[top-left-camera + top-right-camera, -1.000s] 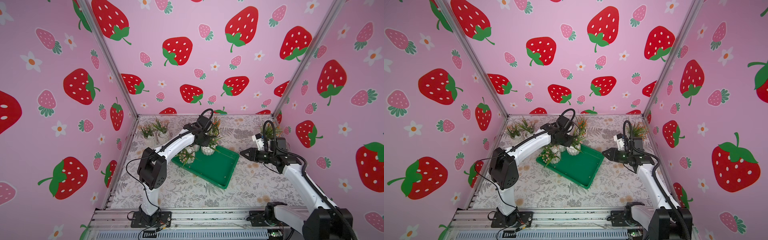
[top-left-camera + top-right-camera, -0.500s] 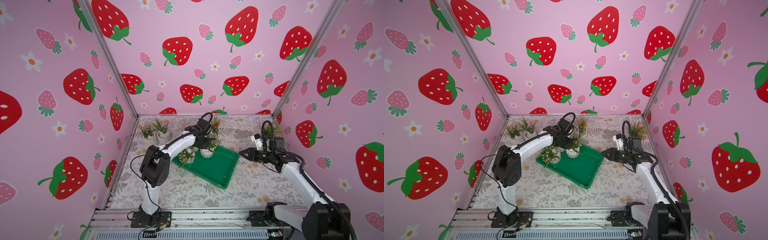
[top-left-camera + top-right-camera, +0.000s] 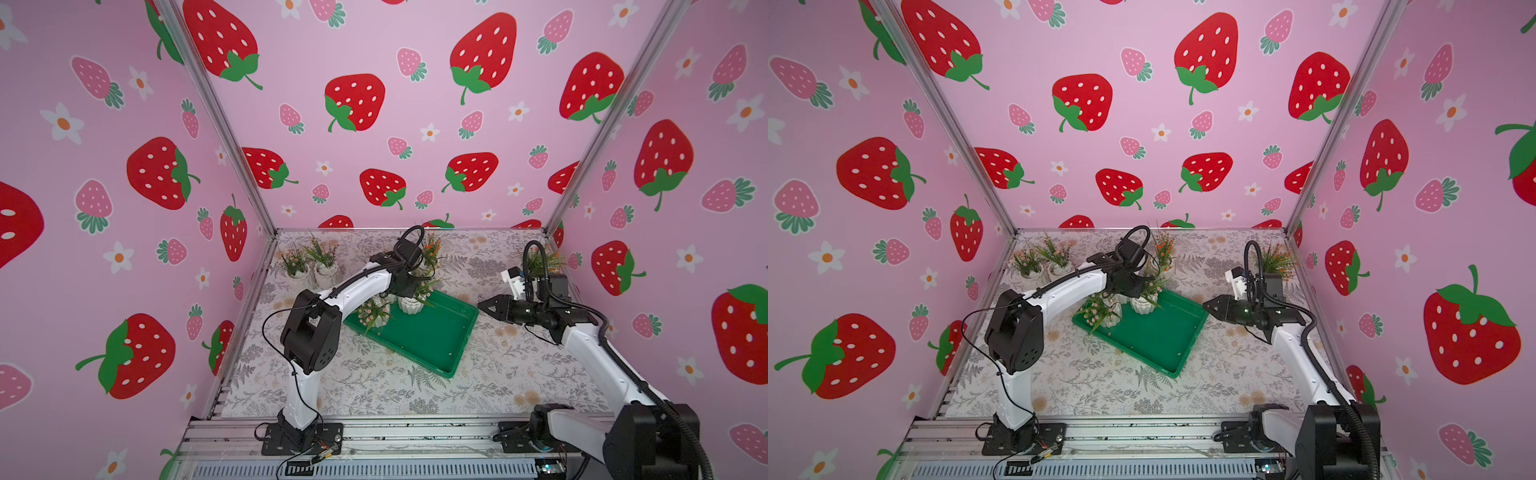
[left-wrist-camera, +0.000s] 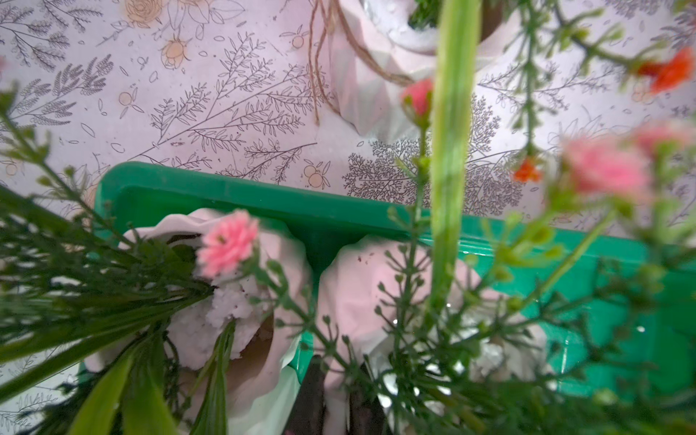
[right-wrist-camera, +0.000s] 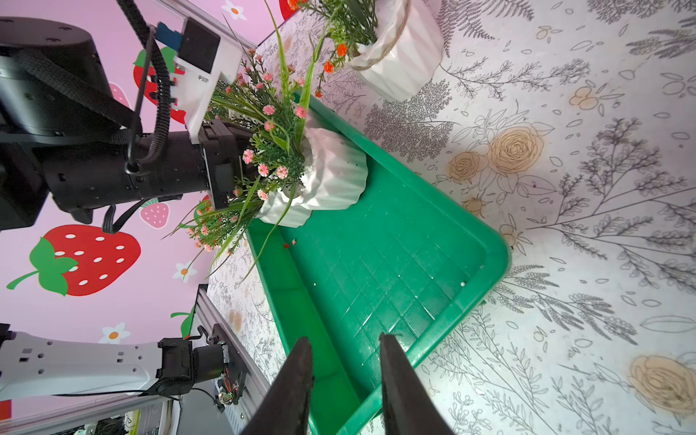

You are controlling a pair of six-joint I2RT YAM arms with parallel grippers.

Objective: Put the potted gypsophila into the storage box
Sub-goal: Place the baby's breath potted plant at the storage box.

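Potted gypsophila [image 4: 354,286], clamped by left pincer [image 4: 333,395], sits over floral-print tabletop [image 3: 374,386] (strawberry walls [image 3: 395,62]); right pincer [image 5: 345,338] gapes.

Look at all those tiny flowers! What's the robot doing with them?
The robot is tidying small white ribbed pots of fake flowering sprigs into the shallow green plastic tray. Its left end effector is shut on one pot at the tray's far corner, beside another pot already inside. The right end effector hangs open and empty by the tray. Four more pots wait on the flower-printed table.
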